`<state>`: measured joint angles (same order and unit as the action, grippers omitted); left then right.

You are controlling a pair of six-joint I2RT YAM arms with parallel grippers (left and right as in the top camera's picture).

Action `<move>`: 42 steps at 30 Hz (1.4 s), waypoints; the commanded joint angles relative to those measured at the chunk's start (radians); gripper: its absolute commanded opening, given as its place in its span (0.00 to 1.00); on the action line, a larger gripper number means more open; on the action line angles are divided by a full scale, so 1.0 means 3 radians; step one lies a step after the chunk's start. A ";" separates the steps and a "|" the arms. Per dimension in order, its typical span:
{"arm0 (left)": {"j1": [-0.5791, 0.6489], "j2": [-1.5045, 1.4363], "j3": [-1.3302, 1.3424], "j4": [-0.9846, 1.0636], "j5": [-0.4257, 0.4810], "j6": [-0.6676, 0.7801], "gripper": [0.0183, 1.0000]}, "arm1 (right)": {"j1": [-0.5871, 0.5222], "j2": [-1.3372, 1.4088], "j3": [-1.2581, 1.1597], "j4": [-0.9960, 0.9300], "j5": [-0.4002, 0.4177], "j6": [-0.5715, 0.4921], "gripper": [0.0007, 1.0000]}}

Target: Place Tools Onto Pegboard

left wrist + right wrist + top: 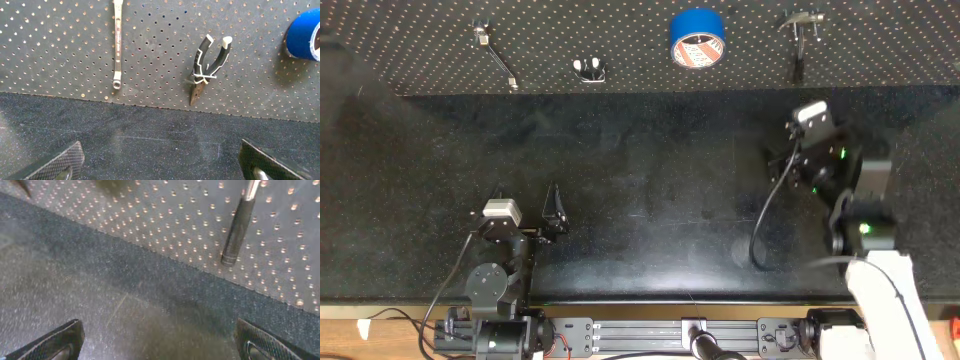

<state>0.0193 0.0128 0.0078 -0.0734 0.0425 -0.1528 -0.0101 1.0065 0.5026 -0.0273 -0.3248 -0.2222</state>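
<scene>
Inspection of the tools and the pegboard.

- The pegboard (pixel 880 50) carries four items, all hanging.
- The wrench (pixel 116 45) hangs toward the board's left end. Its ring end points down and stops just above the board's lower edge.
- The pliers (pixel 209 64) hang next along toward the board's middle, with handles up and spread and nose down. A pale tie (pixel 201 77) is wrapped around them just below the handles.
- The tape roll (pixel 697 38) (blue, open face outward) sits near the board's middle, on the far side of the pliers from the wrench.
- The hammer (pixel 798 55) hangs toward the board's right end, head up. Its black grip points at the lower edge and ends short of it.

Arms:

- The left gripper (pixel 160 155) is released, with its fingers wide apart and nothing between them. It is over the dark worktop (pixel 650 200) in front of the board, well back from the lower edge. It faces the stretch that holds the wrench and pliers.
- The right gripper (pixel 157 332) is likewise released and empty. It is also over the worktop but nearer the board's lower edge than the left one, and it faces the hammer's grip.

Neither gripper touches the board or any item on it.
</scene>
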 commanded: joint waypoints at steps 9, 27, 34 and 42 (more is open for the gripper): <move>0.0025 -0.0031 -0.0008 -0.0018 0.0039 0.0052 1.00 | 0.0055 -0.1968 -0.1662 0.0710 0.0009 0.0615 0.98; 0.0025 -0.0031 -0.0008 -0.0019 0.0038 0.0052 1.00 | 0.0095 -0.3352 -0.1662 -0.0067 0.0005 0.0615 0.98; 0.0025 -0.0031 -0.0008 -0.0019 0.0039 0.0052 1.00 | 0.0095 -0.3352 -0.1662 -0.0067 0.0005 0.0615 0.98; 0.0025 -0.0031 -0.0008 -0.0018 0.0039 0.0052 1.00 | 0.0095 -0.3352 -0.1662 -0.0067 0.0005 0.0615 0.98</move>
<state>0.0193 0.0116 0.0078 -0.0734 0.0429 -0.1532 0.0090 0.0120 0.0067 -0.0414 -0.3244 -0.0566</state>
